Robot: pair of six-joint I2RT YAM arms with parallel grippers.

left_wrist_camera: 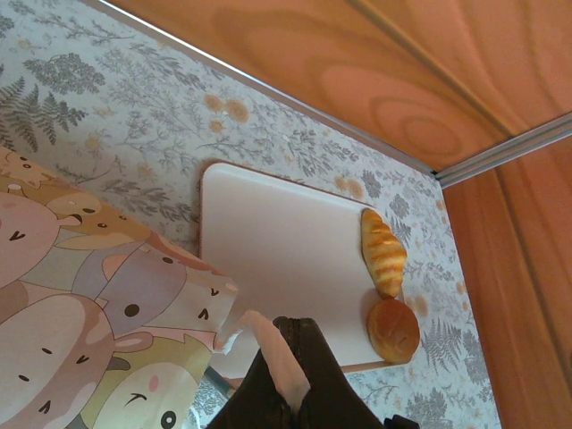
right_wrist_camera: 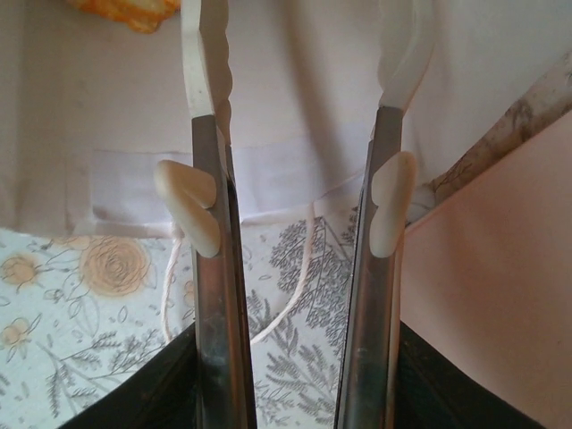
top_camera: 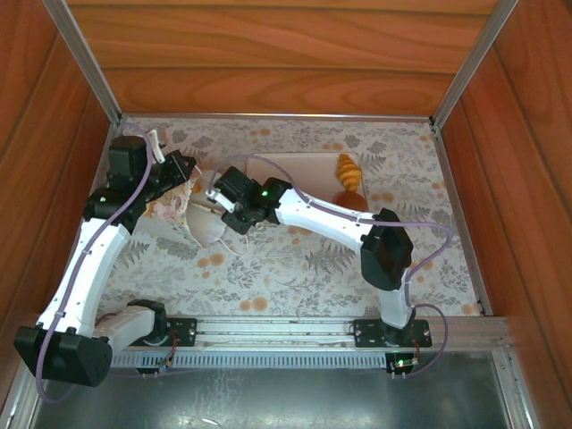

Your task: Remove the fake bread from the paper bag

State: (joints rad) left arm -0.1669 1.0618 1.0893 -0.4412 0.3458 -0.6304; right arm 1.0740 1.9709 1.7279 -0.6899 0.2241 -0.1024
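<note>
Jaws of the right gripper [right_wrist_camera: 306, 45] stand half-open in the mouth of the paper bag [top_camera: 192, 222], at 9 o'clock from the tray [top_camera: 295, 170]; left gripper [left_wrist_camera: 281, 357] pinches its rim. Croissant [right_wrist_camera: 125, 11] at 11 o'clock inside: likely light, rigid; grasp mid-body.

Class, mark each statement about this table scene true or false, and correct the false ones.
1. A croissant and a round brown bun lie on the pale tray. True.
2. The right gripper grips a croissant. False: its jaws are open with nothing between them.
3. The left gripper pinches the edge of the paper bag. True.
4. The bun lies farther from the arms' bases than the croissant. False: the bun is the nearer one.
</note>
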